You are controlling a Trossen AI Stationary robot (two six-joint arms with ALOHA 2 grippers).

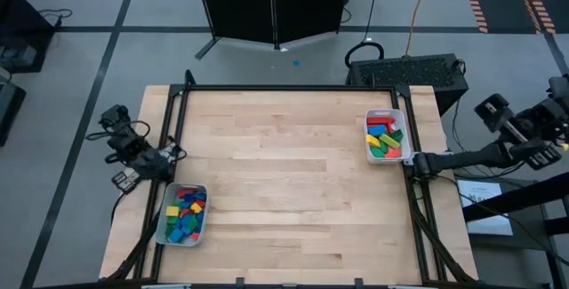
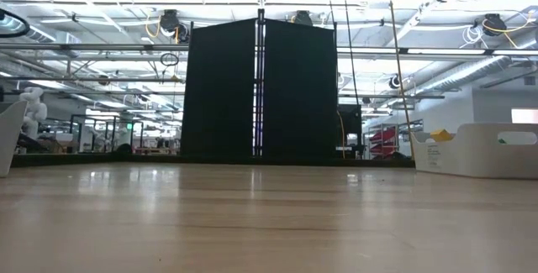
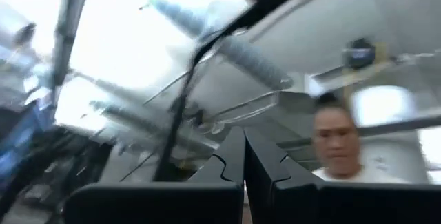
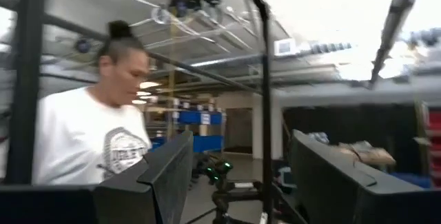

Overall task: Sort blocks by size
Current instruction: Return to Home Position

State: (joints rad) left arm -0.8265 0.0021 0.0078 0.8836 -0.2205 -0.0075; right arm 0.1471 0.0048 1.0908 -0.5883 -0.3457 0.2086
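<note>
Small blocks (image 1: 184, 213) in blue, red, yellow and green fill a pale tray (image 1: 161, 228) at the table's near left. Longer blocks (image 1: 384, 137) in red, green, yellow and blue fill a second pale tray (image 1: 383, 113) at the far right, which also shows in the low view (image 2: 479, 149). My left gripper (image 3: 244, 133) is shut and empty, off the table's left edge (image 1: 114, 116), pointing up. My right gripper (image 4: 241, 145) is open and empty, off the table's right edge (image 1: 494, 111).
The wooden table top (image 1: 284, 182) lies between the two trays, inside a dark frame (image 1: 178, 102). A person stands beyond the table and shows in the left wrist view (image 3: 337, 145) and in the right wrist view (image 4: 103, 134). A black screen (image 2: 261, 92) stands behind the far edge.
</note>
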